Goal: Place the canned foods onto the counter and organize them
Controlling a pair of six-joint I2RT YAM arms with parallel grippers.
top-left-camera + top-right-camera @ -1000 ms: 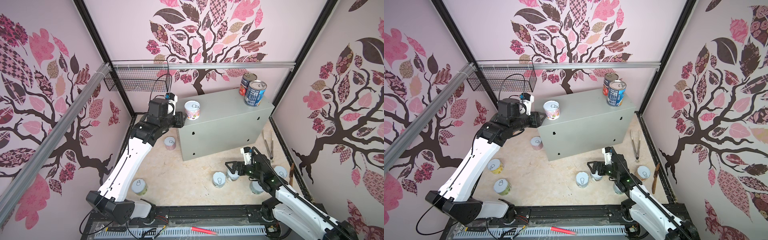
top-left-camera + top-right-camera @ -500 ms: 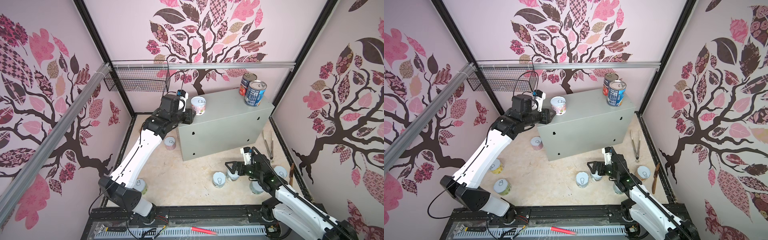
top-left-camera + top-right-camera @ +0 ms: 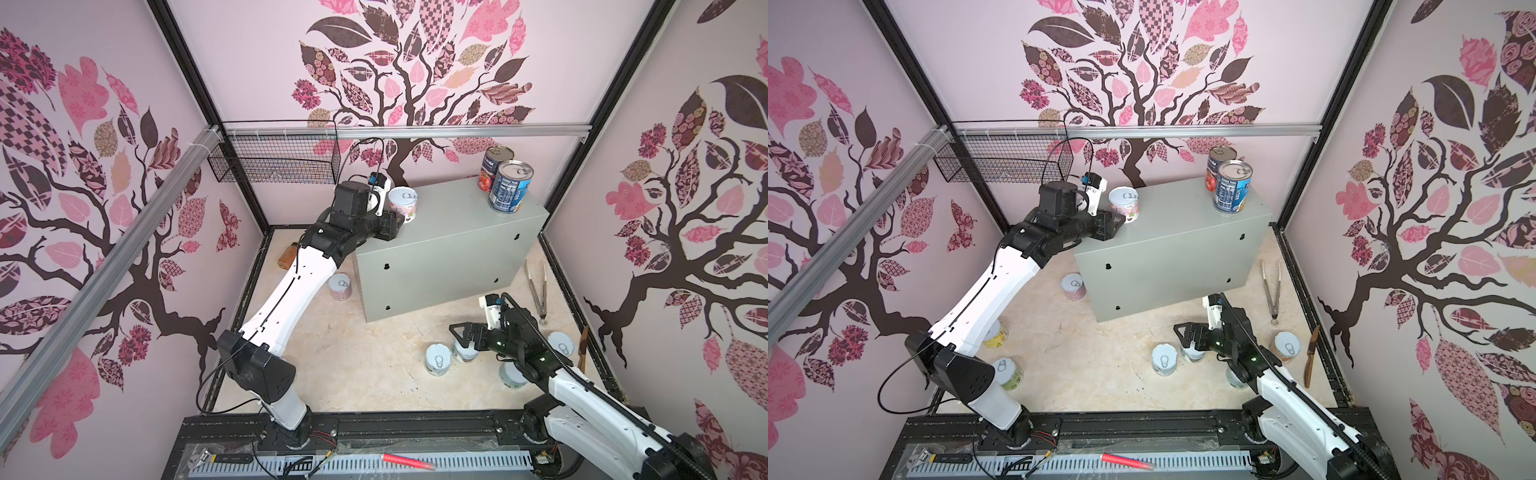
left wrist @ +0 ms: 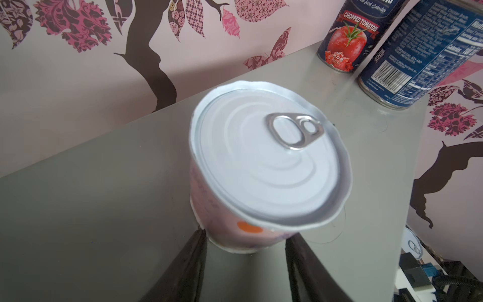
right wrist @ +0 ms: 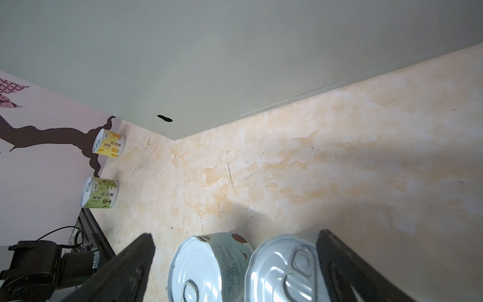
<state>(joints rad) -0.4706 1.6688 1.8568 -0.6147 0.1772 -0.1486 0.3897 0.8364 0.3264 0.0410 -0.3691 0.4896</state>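
Where the floor (image 3: 374, 340) lies nearest the base, the right jaws stand wide and low, with two short cans (image 5: 209, 269) side by side between them in the wrist view. Other cans (image 3: 340, 286) stand loose on the floor. Beyond, at the left end of the grey desk (image 3: 449, 237), the pink can (image 4: 269, 167) sits upright; the left jaws are narrow at its base, grip or slack not determinable. At the far right end stand the blue can (image 3: 509, 187) and tomato can (image 3: 490, 166), close together.
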